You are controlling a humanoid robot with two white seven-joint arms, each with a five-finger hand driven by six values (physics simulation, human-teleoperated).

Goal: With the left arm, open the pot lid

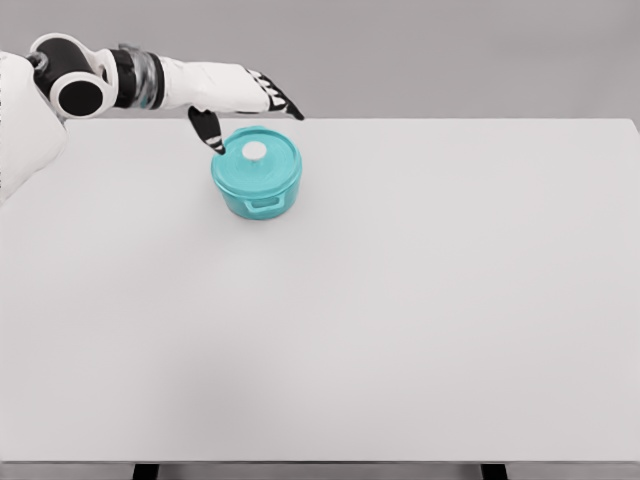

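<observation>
Pot (258,190): teal throughout, body and side handle the same shade; lid (262,160) matching teal with a plain white knob (256,151) at centre. Left hand (235,105): white shell over the back, black fingers (209,130), with black and grey bands at the wrist. Desk (400,300): uniform pale grey-white, no pattern; backdrop a darker flat grey.

Teal pot (257,185) upright on table, lid (256,155) on.

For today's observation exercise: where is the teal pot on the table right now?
In the head view, the teal pot sits on the white table toward its far left part, lid on, directly beneath the left hand.
</observation>
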